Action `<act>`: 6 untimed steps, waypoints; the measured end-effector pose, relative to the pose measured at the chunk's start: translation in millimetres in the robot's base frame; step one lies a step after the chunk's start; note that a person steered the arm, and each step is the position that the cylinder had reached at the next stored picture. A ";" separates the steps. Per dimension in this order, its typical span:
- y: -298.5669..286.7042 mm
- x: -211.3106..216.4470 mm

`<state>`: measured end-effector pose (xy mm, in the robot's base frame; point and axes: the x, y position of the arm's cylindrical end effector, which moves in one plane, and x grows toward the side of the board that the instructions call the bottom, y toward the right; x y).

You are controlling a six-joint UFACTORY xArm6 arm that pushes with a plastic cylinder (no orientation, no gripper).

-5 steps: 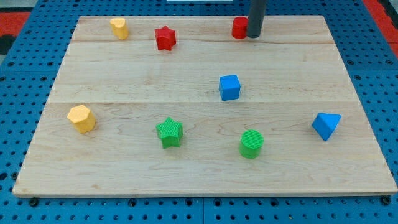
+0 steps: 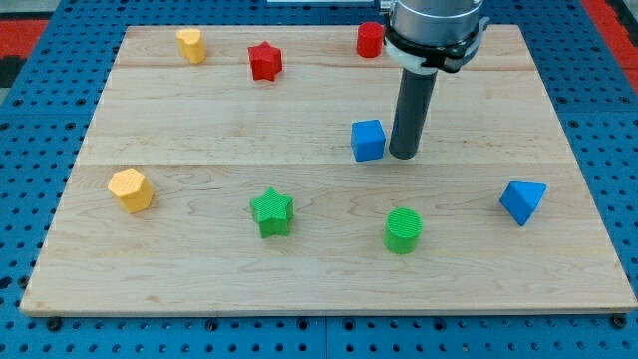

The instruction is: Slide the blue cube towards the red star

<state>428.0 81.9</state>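
Note:
The blue cube (image 2: 368,140) sits near the middle of the wooden board (image 2: 199,259). The red star (image 2: 265,61) lies near the view's top, up and to the left of the cube. My tip (image 2: 403,156) rests on the board just to the right of the blue cube, close to its right side; whether it touches is hard to tell. The dark rod rises from there to the arm's body at the view's top.
A red cylinder (image 2: 370,40) and a yellow block (image 2: 191,45) stand near the top edge. A yellow hexagon block (image 2: 131,189), a green star (image 2: 271,211), a green cylinder (image 2: 404,230) and a blue triangular block (image 2: 523,201) lie in the lower half.
My tip has moved from beside the red cylinder at the top down to the right side of the blue cube. The red cylinder sits slightly further left and up than before.

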 end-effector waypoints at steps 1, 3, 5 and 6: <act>-44.7 4.2; -15.8 6.6; -51.1 -6.8; -46.5 -39.3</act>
